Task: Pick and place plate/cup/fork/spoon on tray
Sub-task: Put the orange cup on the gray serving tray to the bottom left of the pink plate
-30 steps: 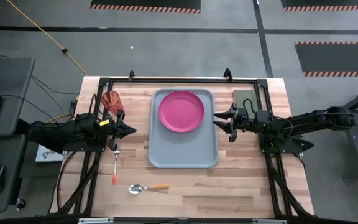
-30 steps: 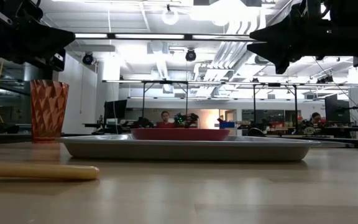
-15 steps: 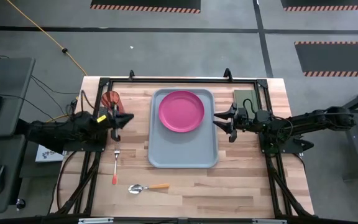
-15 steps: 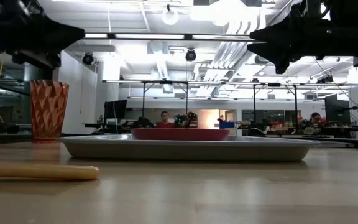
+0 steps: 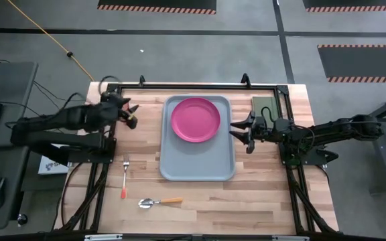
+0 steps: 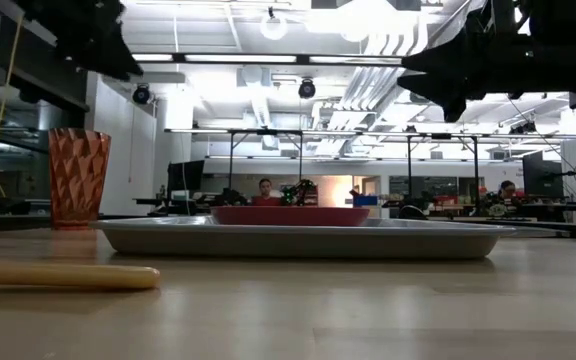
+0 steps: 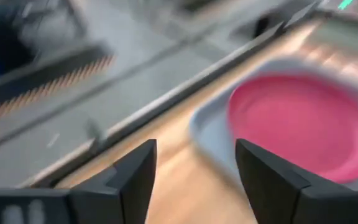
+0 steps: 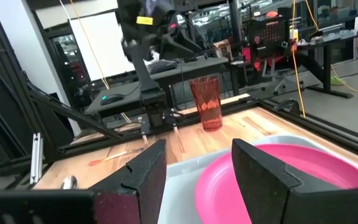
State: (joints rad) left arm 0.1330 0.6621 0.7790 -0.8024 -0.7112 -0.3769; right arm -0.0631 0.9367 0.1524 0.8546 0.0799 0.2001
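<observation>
The plate [image 5: 195, 119] already lies in the upper half of the tray [image 5: 198, 167] at centre frame in the high view, which leaves the tray's lower half bare for the rest, while the cup [image 6: 78, 177] stands upright on the surface at the left of the low view, the fork [image 5: 124, 177] lies left of the tray and the spoon [image 5: 154, 201] below it, all still off it. The left gripper [image 5: 130, 115] hangs at the upper left of the surface with its jaws wide and empty, apparently over where the cup stands, so the cup looks like the next pick. The right gripper [image 5: 240, 131] waits just right of the tray's edge, jaws wide and empty too, clear of the left arm's side.
</observation>
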